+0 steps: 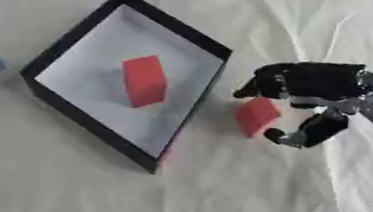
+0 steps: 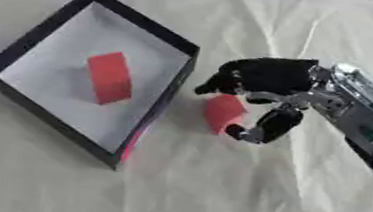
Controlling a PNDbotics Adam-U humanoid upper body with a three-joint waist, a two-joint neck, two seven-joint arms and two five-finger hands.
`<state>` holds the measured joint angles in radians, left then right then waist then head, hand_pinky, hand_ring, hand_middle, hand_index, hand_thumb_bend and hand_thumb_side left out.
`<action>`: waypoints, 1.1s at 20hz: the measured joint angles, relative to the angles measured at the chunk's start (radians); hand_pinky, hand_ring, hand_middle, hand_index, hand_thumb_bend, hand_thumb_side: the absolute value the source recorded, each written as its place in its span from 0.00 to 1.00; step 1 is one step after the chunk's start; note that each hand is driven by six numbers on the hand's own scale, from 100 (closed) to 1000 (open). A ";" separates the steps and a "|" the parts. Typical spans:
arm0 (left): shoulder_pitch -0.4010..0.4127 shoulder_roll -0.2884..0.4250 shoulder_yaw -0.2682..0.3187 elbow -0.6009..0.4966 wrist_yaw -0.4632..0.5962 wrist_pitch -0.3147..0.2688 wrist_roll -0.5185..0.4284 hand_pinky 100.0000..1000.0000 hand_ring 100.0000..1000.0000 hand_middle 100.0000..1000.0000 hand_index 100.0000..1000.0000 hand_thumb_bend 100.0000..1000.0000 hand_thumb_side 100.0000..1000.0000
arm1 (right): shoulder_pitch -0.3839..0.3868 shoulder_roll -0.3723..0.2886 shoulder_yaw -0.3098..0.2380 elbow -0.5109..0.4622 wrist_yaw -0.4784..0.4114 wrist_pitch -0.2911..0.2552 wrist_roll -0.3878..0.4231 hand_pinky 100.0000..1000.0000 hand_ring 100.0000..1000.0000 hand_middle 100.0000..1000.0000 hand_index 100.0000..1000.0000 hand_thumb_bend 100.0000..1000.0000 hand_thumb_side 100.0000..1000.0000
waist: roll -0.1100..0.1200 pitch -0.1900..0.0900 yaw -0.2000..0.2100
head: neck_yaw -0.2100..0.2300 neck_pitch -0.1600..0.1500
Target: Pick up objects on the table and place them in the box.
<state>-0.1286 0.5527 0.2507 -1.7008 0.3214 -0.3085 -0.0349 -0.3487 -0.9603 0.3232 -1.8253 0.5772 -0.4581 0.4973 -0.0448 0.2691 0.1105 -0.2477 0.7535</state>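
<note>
Your right hand (image 2: 263, 81) sits just beside the box (image 1: 199, 40) wall; the red block (image 1: 256, 115) is between its fingers and thumb. Bare cloth (image 1: 242, 195) lies open below; inside the box, another red block (image 1: 144, 80) stands mid-floor.

2 head views from above, looking down, sharing the box (image 1: 73, 47) and wrinkled cloth (image 1: 242, 195).

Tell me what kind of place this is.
Probably a robot test tabletop: a creased white cloth covers it, with only a black-walled box, coloured blocks, and the robot's right hand by a red block.
</note>
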 measured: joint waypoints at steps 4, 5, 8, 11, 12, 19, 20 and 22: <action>0.000 0.000 0.000 0.000 0.000 -0.001 -0.001 0.85 0.90 0.78 0.72 0.00 0.65 | -0.004 0.007 0.005 0.026 0.025 -0.013 -0.004 0.95 0.88 0.82 1.00 0.17 0.27 | 0.000 0.003 0.001 | 0.002 -0.002; 0.000 -0.001 0.000 0.000 0.000 -0.001 -0.001 0.85 0.90 0.78 0.72 0.00 0.65 | -0.004 0.007 0.006 0.033 0.031 -0.016 -0.005 0.95 0.88 0.82 1.00 0.18 0.27 | 0.001 0.004 0.001 | 0.003 -0.004; 0.000 -0.004 0.000 0.000 0.000 -0.001 -0.001 0.85 0.90 0.78 0.72 0.00 0.65 | -0.012 0.013 0.011 0.053 0.051 -0.021 -0.012 0.95 0.88 0.81 0.99 0.18 0.27 | 0.003 0.005 0.003 | 0.008 -0.010; 0.001 -0.009 0.000 0.000 0.000 -0.002 -0.002 0.85 0.90 0.78 0.72 0.00 0.66 | -0.013 0.018 0.015 0.077 0.070 -0.020 -0.025 0.94 0.86 0.79 0.96 0.16 0.25 | 0.006 0.010 0.006 | 0.009 -0.012; 0.001 -0.009 0.000 0.000 0.000 -0.002 -0.002 0.85 0.90 0.78 0.72 0.00 0.66 | -0.013 0.022 0.017 0.084 0.075 -0.020 -0.029 0.93 0.86 0.78 0.96 0.16 0.25 | 0.007 0.011 0.006 | 0.010 -0.014; 0.002 -0.017 0.000 0.001 -0.001 0.001 -0.007 0.85 0.90 0.78 0.72 0.00 0.66 | -0.024 0.037 0.027 0.116 0.078 -0.001 -0.045 0.91 0.81 0.65 0.86 0.04 0.19 | 0.007 0.014 0.006 | 0.012 -0.018; 0.002 -0.018 0.000 0.002 -0.001 0.001 -0.007 0.85 0.91 0.78 0.72 0.00 0.66 | -0.027 0.039 0.028 0.118 0.074 0.004 -0.044 0.90 0.80 0.62 0.83 0.03 0.19 | 0.007 0.014 0.006 | 0.012 -0.018; 0.002 -0.018 0.000 0.004 -0.001 0.001 -0.008 0.85 0.91 0.77 0.72 0.00 0.66 | -0.030 0.041 0.030 0.121 0.067 0.014 -0.044 0.89 0.80 0.60 0.81 0.06 0.20 | 0.007 0.014 0.006 | 0.013 -0.019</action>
<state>-0.1261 0.5350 0.2507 -1.6973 0.3202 -0.3073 -0.0428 -0.3785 -0.9192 0.3531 -1.7038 0.6443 -0.4441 0.4532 -0.0380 0.2826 0.1168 -0.2351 0.7348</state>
